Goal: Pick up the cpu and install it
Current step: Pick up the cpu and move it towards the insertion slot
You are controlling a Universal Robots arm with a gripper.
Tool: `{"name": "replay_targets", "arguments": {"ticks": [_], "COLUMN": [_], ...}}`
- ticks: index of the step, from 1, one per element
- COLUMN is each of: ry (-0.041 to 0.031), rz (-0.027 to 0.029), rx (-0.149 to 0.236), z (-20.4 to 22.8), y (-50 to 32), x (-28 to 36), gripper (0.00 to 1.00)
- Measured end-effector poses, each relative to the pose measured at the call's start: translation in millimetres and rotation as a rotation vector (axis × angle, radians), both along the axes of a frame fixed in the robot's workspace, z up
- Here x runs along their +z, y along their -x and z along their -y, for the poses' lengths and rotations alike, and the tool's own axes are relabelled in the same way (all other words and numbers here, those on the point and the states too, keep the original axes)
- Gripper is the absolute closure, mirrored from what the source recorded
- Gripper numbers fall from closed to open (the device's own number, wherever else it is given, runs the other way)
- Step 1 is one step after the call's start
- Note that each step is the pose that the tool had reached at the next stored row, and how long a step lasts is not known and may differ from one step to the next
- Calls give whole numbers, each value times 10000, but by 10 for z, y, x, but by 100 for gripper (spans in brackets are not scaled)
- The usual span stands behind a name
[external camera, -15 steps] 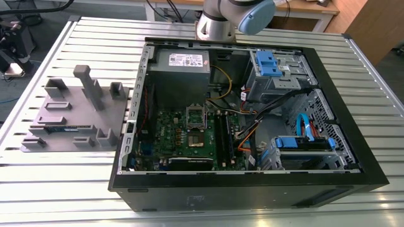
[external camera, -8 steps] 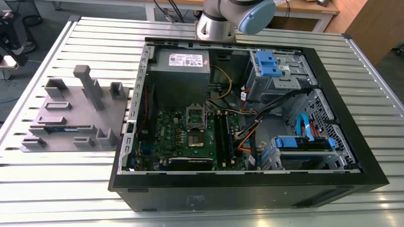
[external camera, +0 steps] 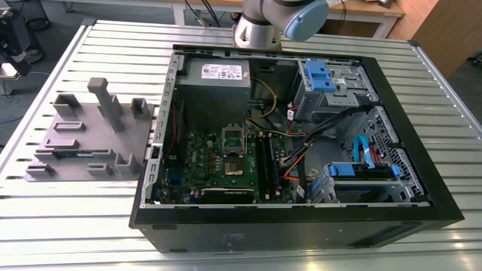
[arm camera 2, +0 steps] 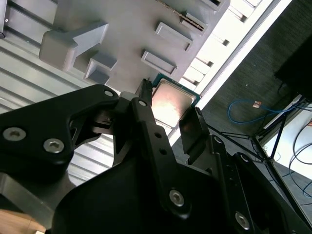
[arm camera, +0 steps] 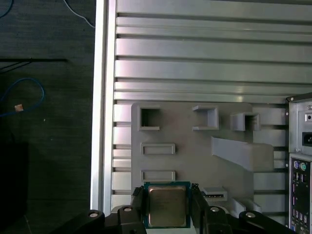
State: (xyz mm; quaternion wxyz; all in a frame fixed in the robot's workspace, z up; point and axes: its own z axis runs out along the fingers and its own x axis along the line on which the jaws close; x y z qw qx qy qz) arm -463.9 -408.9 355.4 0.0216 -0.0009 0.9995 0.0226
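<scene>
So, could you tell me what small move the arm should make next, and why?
Probably carry the cpu sideways toward the open case: the gripper grips it by its edges, above the grey tray, and the motherboard socket looks open.

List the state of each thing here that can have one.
gripper: shut on the cpu.
cpu: held by two opposite edges, metal top showing.
computer case: lying on its side, open.
memory stick: lying in the grey tray.
</scene>
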Motion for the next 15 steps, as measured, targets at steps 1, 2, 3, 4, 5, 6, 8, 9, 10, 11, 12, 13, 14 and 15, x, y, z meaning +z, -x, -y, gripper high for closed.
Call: {"name": "replay_targets", "arguments": {"ticks": [1, 2, 3, 4, 5, 6, 8, 9, 10, 11, 12, 13, 14, 15], "ry": [0, 0, 0, -1, -1, 0, 0, 0, -1, 0, 0, 0, 0, 0], "rz": [-1, -1, -2, -1, 0, 0, -1, -1, 0, -1, 0, -1, -1, -1], "rx": [0, 1, 1, 1, 1, 0, 0, 0, 0, 1, 0, 0, 0, 1], "z": [0, 0, 0, 0, 0, 0, 0, 0, 0, 0, 0, 0, 0, 0], "y": [-1, -4, -9, -15, -22, -29, -48, -58, -67, -80, -93, -106, -119, -132], "x": [0, 1, 1, 0, -1, 0, 0, 0, -1, -1, -1, -1, -1, -1], "gripper": [53, 53, 53, 53, 53, 53, 53, 53, 53, 53, 53, 53, 53, 53]}}
